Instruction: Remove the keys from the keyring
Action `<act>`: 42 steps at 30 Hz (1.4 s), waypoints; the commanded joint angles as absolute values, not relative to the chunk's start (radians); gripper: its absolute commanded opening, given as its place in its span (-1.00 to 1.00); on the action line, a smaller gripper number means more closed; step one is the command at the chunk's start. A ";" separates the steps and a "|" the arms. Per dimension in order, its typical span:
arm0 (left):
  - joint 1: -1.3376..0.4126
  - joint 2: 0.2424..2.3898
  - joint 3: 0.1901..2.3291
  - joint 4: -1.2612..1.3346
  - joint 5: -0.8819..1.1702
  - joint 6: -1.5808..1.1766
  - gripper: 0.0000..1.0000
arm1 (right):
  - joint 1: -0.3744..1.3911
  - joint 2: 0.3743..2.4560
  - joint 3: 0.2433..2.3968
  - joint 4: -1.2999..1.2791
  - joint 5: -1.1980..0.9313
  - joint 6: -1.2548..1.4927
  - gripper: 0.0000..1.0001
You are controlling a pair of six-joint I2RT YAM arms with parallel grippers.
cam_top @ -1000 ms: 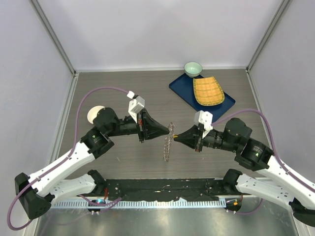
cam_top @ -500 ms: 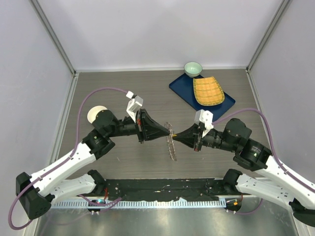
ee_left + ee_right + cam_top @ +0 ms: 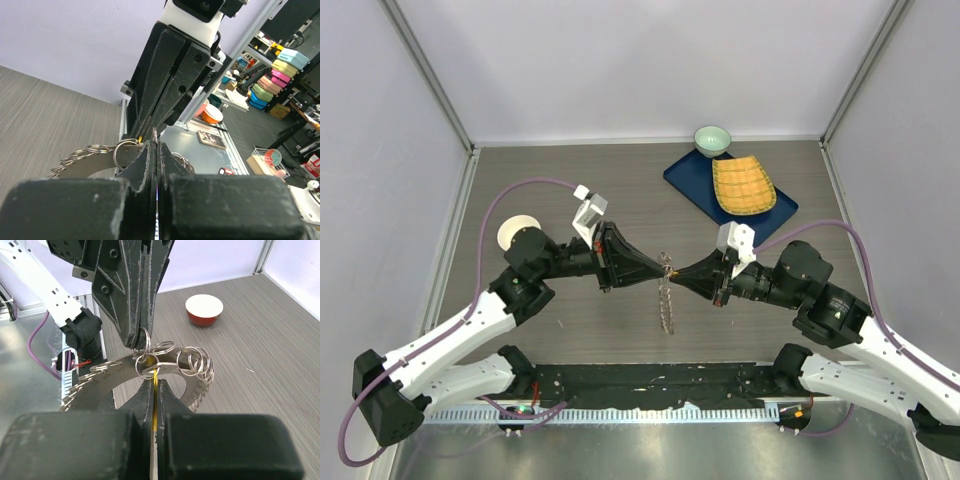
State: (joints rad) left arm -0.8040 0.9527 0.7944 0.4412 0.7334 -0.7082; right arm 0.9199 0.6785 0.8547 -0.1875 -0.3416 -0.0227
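Both grippers met nose to nose over the middle of the worktop [image 3: 570,190]. The left gripper [image 3: 658,271] reached in from 9 o'clock and the right gripper [image 3: 682,280] from 3 o'clock. The left gripper had its jaws pressed closed on a small ring on the keyring [image 3: 666,300], the right gripper on a thin yellow strip. The keyring hung edge-on between them and trailed toward 6 o'clock. Whether its lower edge touched the worktop could not be told.

In the right wrist view the keyring [image 3: 120,371] lay as a flat band across the right gripper [image 3: 154,384]. The keys [image 3: 82,387] fringed the band toward 8 o'clock. A cluster of small split rings [image 3: 197,362] sat toward 2 o'clock. The left gripper [image 3: 142,342] came down from 12 o'clock, just above that pinch. Which loop the left gripper held could not be made out.

The step in hand looked like working one key free of the band. It would go best with one gripper holding the band steady while the other eased a single loop along the wire. The pull should be small and follow the curve, not go straight apart. The two pinch points sat nearly touching, so a hard tug risked slipping the thin metal or dragging neighbouring loops along.
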 commanded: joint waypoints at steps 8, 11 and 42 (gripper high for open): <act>-0.804 0.960 0.795 0.611 0.850 -0.765 -1.00 | 0.922 0.660 0.865 -0.135 -0.304 -0.014 -0.99; -0.802 0.969 0.799 0.597 0.864 -0.752 -1.00 | 0.923 0.652 0.864 -0.136 -0.299 -0.014 -0.98; -0.802 1.008 0.864 0.325 0.893 -0.563 -1.00 | 0.922 0.658 0.894 -0.175 -0.296 -0.040 -0.99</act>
